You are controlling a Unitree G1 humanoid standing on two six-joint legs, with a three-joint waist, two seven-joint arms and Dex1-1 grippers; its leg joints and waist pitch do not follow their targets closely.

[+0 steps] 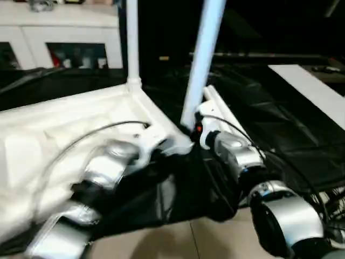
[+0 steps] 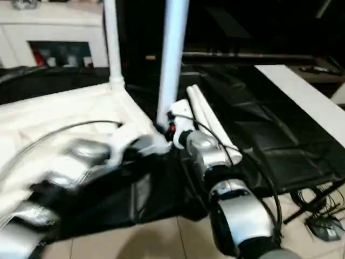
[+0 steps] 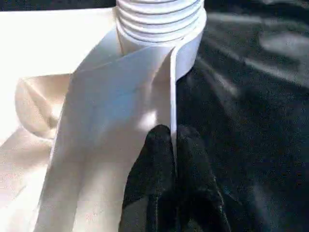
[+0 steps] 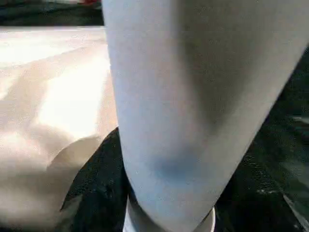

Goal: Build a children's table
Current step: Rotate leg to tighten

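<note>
Left wrist view: left tool (image 3: 173,145) pinches unmarked tabletop (image 3: 120,87) rim.

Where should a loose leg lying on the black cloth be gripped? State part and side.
Likely take the loose leg at mid-shaft, from above, fingers across the tube. It lies flat on the black cloth, close beside a second leg, so sideways entry looks cramped.

One white table panel (image 1: 64,124) lies underside up — two legs (image 1: 202,59) stand upright at its corners and two more legs (image 2: 207,121) lie side by side on the black cloth (image 2: 269,145). Two silver robot arms (image 1: 253,178) reach in — one cabinet (image 1: 59,32) stands behind.
</note>
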